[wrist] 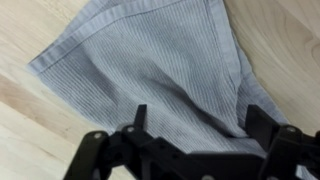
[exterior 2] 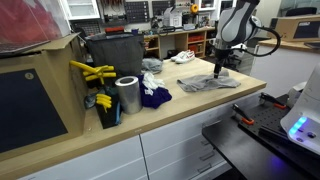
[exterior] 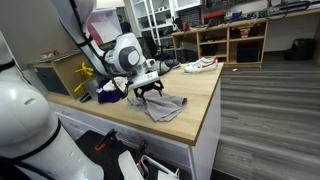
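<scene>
A grey ribbed cloth [wrist: 150,60] lies crumpled on the light wooden countertop [wrist: 280,50]. It also shows as the cloth [exterior: 165,106] and the cloth [exterior 2: 208,84] in both exterior views. My gripper [wrist: 197,118] hangs just above the cloth, jaws wide apart, nothing between them. One black finger [wrist: 140,115] and the other finger [wrist: 262,122] straddle a fold of the fabric. In the exterior views the gripper [exterior: 148,91] and the gripper [exterior 2: 223,70] sit right over the cloth.
A dark blue cloth [exterior 2: 153,97], a silver cylinder [exterior 2: 127,95], yellow tools [exterior 2: 92,72] and a dark bin [exterior 2: 113,52] stand along the counter. White shoes [exterior: 200,65] lie at the far end. The counter edge [exterior: 205,125] drops off near the cloth.
</scene>
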Available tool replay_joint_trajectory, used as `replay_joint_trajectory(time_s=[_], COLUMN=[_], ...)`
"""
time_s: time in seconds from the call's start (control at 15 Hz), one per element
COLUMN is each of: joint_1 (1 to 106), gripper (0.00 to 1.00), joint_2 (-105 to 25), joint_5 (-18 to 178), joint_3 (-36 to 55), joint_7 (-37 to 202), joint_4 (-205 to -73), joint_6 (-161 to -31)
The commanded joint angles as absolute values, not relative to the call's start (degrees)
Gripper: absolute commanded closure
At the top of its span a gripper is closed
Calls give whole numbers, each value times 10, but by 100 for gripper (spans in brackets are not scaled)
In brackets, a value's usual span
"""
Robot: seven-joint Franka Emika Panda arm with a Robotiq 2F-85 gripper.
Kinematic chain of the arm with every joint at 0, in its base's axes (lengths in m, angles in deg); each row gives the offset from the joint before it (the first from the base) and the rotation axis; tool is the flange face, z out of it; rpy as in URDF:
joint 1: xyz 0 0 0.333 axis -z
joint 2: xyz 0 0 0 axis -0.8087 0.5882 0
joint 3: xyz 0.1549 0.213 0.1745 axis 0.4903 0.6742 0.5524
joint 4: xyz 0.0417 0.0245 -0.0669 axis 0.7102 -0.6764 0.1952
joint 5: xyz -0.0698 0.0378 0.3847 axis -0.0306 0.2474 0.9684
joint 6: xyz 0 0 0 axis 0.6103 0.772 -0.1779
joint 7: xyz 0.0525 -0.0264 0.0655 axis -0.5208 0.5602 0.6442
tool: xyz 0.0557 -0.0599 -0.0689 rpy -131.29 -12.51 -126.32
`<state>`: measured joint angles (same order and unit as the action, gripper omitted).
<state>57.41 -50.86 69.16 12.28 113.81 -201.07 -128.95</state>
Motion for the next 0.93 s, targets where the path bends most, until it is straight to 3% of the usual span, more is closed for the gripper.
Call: replay_joint_trajectory(time_s=[0.0, 0.73, 0.8, 0.87], joint_1=[566, 557, 552, 545], gripper=[0, 0, 17, 26], joint_2=[-485, -398, -389, -382], joint_5=[712, 802, 799, 792], joint_3=[133, 191, 190, 188], joint_7=[1088, 1012, 1002, 991], joint_4=[-1998, -1908, -1900, -1891], joint_6=[-1307, -1312, -1316, -1319])
